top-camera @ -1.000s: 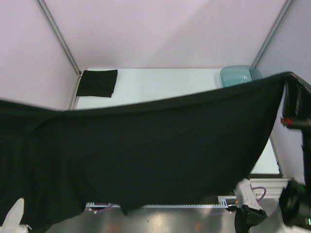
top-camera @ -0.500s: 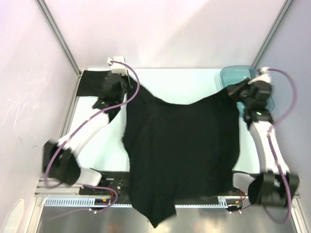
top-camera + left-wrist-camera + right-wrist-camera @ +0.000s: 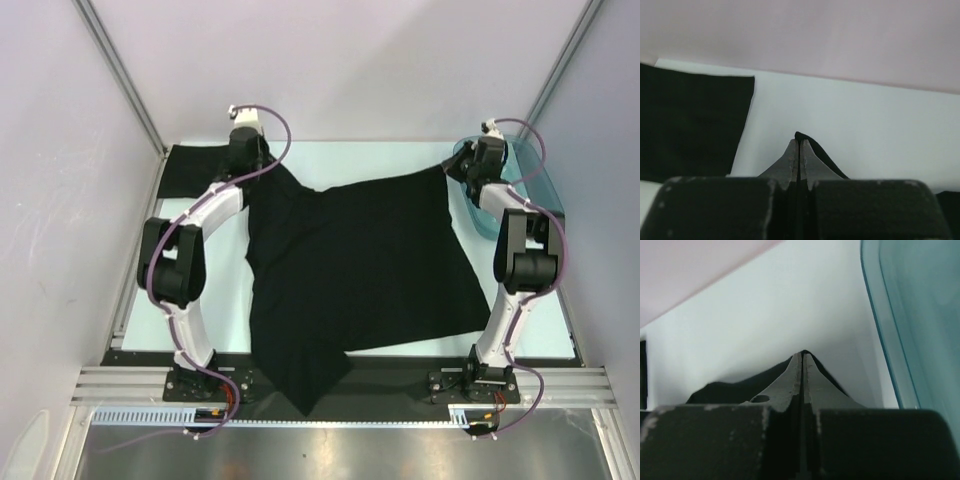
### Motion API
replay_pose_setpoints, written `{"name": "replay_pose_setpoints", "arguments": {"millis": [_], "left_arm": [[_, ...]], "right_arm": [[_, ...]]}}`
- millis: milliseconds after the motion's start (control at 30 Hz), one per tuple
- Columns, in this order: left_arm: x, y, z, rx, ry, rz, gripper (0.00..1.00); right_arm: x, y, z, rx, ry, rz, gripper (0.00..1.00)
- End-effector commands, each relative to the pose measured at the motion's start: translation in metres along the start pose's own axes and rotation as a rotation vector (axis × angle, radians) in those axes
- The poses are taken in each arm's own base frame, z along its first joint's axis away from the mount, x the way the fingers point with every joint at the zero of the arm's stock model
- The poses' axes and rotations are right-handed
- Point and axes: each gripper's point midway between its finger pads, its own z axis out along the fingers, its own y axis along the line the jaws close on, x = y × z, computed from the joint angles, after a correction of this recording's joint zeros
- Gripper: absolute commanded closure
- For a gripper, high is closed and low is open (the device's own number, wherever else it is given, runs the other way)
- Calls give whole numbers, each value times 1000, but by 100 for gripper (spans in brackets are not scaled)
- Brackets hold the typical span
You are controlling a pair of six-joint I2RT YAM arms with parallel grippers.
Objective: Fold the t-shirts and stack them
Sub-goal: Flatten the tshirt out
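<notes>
An unfolded black t-shirt (image 3: 360,270) lies spread on the white table, its near end hanging over the front edge. My left gripper (image 3: 256,166) is shut on the shirt's far left corner; a tip of black cloth (image 3: 812,145) pokes out past the fingers (image 3: 791,161). At the far right corner my right gripper (image 3: 463,170) is shut on cloth (image 3: 740,387) too, low over the table. A second t-shirt (image 3: 190,170), folded flat, sits in the back left corner and shows at the left of the left wrist view (image 3: 690,125).
A translucent teal tray (image 3: 528,190) stands at the back right, right beside the right gripper, and fills the right of the right wrist view (image 3: 920,315). Pale walls close the table at the back and sides.
A second ago the shirt hung stretched high in front of the camera. Both arms have swung it away to the far side and lowered it flat onto the table, still holding its corners.
</notes>
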Motion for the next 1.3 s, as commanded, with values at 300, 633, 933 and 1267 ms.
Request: {"name": "replay_pose_setpoints", "arguments": {"millis": [300, 633, 933, 1267], "left_arm": [[-27, -26, 34, 54, 26, -43, 100], [-95, -10, -26, -9, -36, -121, 100], [-243, 48, -209, -23, -412, -158, 100], [-356, 127, -490, 22, -946, -188, 100]], "right_arm": [[-50, -3, 48, -22, -24, 1, 100], [-70, 34, 5, -58, -22, -1, 100], [-120, 119, -140, -122, -165, -79, 100], [-150, 193, -366, -304, -405, -93, 100]]}}
